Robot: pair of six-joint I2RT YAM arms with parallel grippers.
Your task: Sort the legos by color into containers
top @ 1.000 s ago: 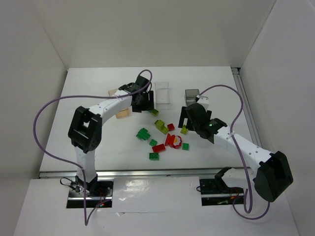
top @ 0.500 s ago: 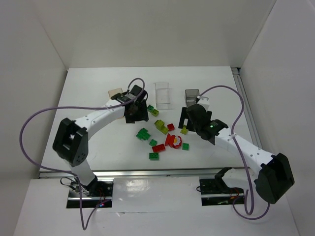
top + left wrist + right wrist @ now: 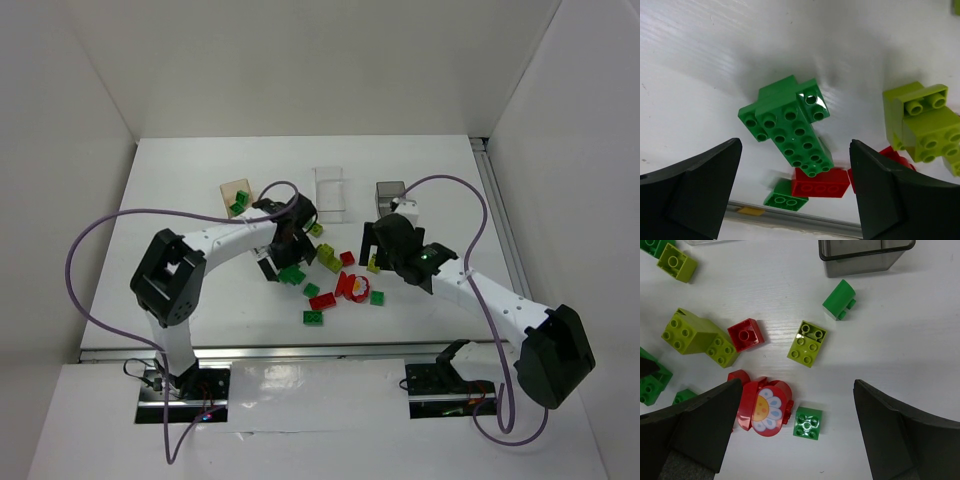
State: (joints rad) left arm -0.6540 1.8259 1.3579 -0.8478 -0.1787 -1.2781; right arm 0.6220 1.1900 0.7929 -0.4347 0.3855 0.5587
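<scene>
Overhead and wrist views of a white table with scattered toy bricks. The left gripper [image 3: 795,145] is spread wide and holds nothing. Straight beneath it, between the two dark fingers [image 3: 695,185], lies a green brick cluster [image 3: 790,130] flat on the table, studs up. Its long axis runs slantwise across the gap, from the left finger's far side toward the near right, so the wrist probably needs a turn before closing. The left arm is much the nearer to this piece. It reaches forward, bends at the elbow toward the middle, and the wrist points down.

The orange bin [image 3: 237,195] stands beyond the gripper to its left, with one green brick [image 3: 240,203] inside — the likely home for the cluster.

The right gripper [image 3: 797,385] is also wide open and empty. A yellow-green brick [image 3: 808,343] sits just ahead of its gap, and the grey bin [image 3: 865,255] lies further ahead to the right. That arm stretches diagonally inward, wrist down.
</scene>
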